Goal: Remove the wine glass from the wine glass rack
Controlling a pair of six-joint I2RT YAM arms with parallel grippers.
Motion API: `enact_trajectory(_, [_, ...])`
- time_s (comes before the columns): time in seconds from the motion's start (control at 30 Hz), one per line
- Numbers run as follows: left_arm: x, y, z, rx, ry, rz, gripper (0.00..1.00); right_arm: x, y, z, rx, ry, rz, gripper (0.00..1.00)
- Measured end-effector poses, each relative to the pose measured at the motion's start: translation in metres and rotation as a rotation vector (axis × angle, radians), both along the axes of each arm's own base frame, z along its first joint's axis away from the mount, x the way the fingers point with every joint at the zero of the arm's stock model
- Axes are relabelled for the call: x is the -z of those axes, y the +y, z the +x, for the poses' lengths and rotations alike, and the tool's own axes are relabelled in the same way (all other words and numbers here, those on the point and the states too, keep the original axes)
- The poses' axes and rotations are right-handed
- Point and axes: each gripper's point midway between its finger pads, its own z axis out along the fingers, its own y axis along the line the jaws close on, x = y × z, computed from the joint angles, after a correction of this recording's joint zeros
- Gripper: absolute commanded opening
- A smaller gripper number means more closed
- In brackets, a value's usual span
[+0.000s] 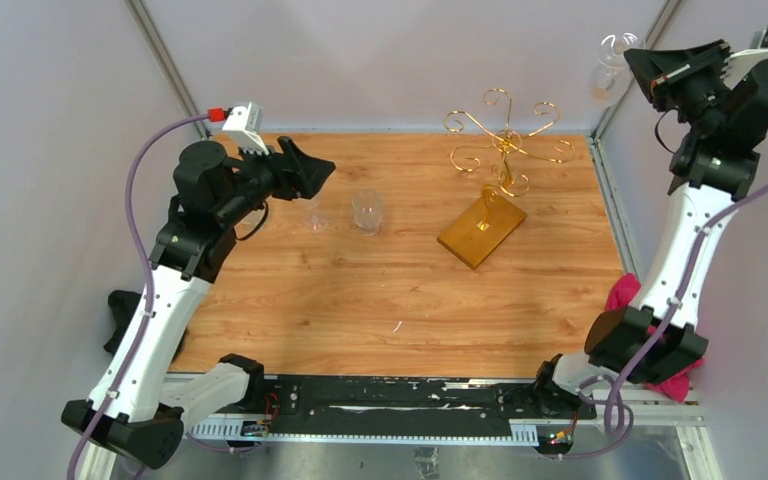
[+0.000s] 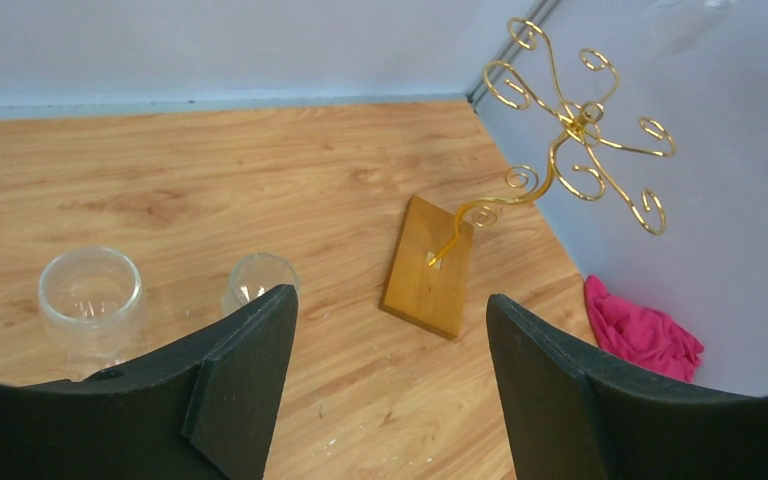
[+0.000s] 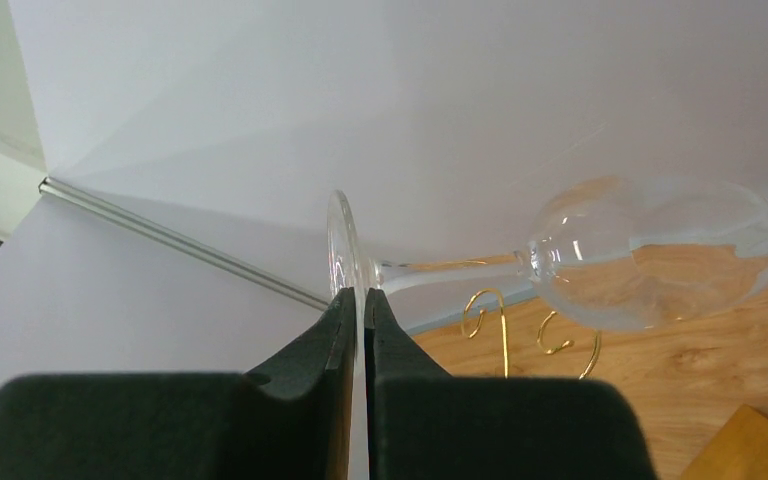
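A clear wine glass (image 3: 655, 250) lies sideways in the air, its round foot pinched between the tips of my right gripper (image 3: 362, 295), which is shut on it. Seen from above, that glass (image 1: 610, 70) hangs high in the back right corner, up and to the right of the wine glass rack (image 1: 505, 140), with the right gripper (image 1: 632, 60) beside it. The gold wire rack (image 2: 575, 130) stands on its amber base (image 2: 428, 265), and no glass hangs on it. My left gripper (image 2: 390, 298) is open above the left of the table (image 1: 360, 300), holding nothing.
Two clear glasses (image 2: 91, 295) (image 2: 257, 278) stand on the table just under the left gripper (image 1: 320, 170). A pink cloth (image 1: 625, 295) lies at the table's right edge by the right arm. White walls close in the back and sides.
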Motion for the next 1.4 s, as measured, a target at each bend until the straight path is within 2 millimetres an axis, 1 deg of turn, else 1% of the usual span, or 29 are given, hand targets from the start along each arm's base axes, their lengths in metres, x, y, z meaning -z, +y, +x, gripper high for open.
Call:
enact_trajectory(0.07, [0.007, -0.003, 0.005, 0.007, 0.018, -0.001, 0.75, -0.012, 0.006, -0.026, 0.015, -0.029, -0.043, 0.0])
enact_trajectory(0.17, [0.015, -0.007, 0.011, 0.017, 0.04, -0.004, 0.74, -0.031, 0.022, -0.063, 0.025, -0.08, -0.104, 0.0])
enact_trajectory(0.27, [0.02, -0.011, 0.014, 0.03, 0.053, -0.01, 0.74, -0.047, 0.045, -0.106, 0.025, -0.144, -0.159, 0.0])
enact_trajectory(0.33, [0.02, -0.012, 0.014, 0.036, 0.052, -0.015, 0.74, -0.051, 0.057, -0.128, 0.022, -0.172, -0.18, 0.0])
enact_trajectory(0.47, [0.018, -0.015, 0.014, 0.052, 0.044, -0.029, 0.74, -0.052, 0.077, -0.162, 0.006, -0.202, -0.206, 0.0])
enact_trajectory(0.63, [0.021, -0.02, 0.014, 0.072, 0.05, -0.049, 0.75, -0.045, 0.097, -0.192, -0.028, -0.204, -0.212, 0.0])
enact_trajectory(0.8, [0.02, -0.023, 0.015, 0.085, 0.048, -0.063, 0.74, -0.03, 0.124, -0.219, -0.125, -0.187, -0.188, 0.0])
enact_trajectory(1.0, [0.012, -0.027, 0.014, 0.106, 0.033, -0.096, 0.74, -0.032, 0.159, -0.25, -0.312, -0.208, -0.113, 0.0])
enact_trajectory(1.23, [0.0, -0.036, 0.011, 0.158, -0.003, -0.144, 0.78, -0.042, 0.184, -0.28, -0.492, -0.256, -0.027, 0.0])
enact_trajectory(1.4, [-0.015, -0.048, 0.004, 0.249, -0.057, -0.195, 0.79, -0.043, 0.193, -0.29, -0.601, -0.272, 0.041, 0.0])
